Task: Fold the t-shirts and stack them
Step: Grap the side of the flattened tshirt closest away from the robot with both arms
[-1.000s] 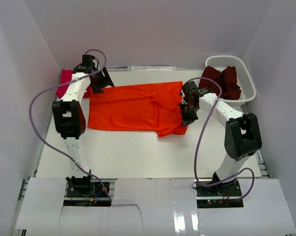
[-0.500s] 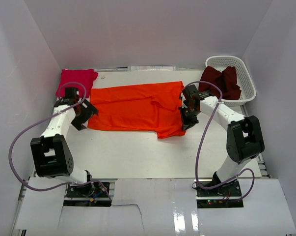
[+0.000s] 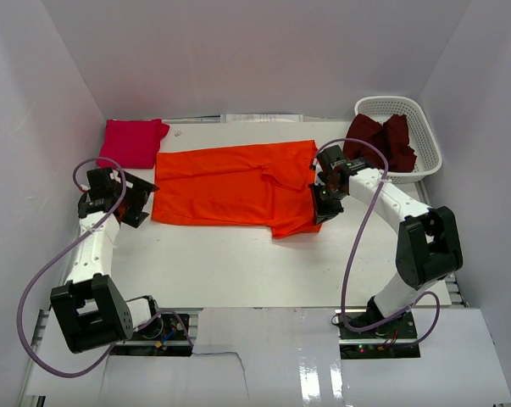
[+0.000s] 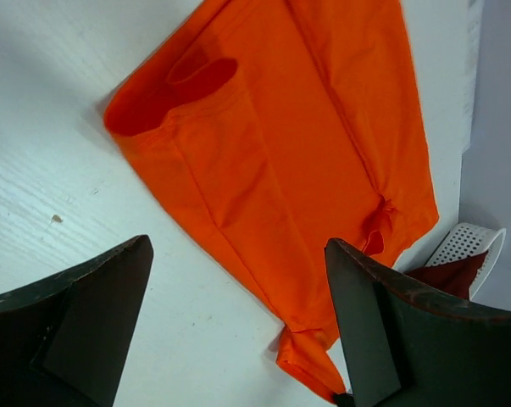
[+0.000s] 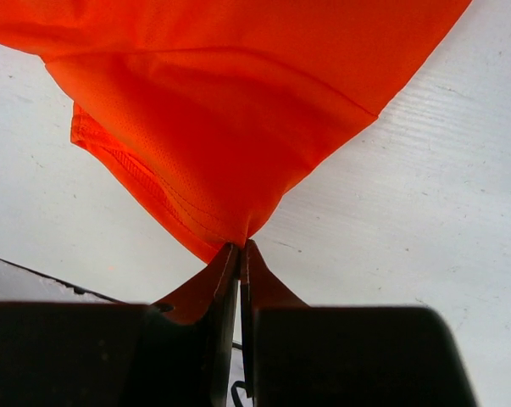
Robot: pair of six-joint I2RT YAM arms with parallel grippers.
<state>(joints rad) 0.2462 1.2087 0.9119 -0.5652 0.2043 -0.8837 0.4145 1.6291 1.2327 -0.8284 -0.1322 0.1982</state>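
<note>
The right pincer was clamped shut on an edge of the orange t-shirt, the cloth fanning away from its tips across the bench. The left pincer stood wide and empty just off the shirt's opposite edge. A folded magenta t-shirt lay beyond the left pincer; a maroon t-shirt sat in the basket beyond the right. The fold looked about to begin. Done well, the left pincer would take the matching corner, and both would lift low and level, keeping the cloth taut so the edges landed square.
</note>
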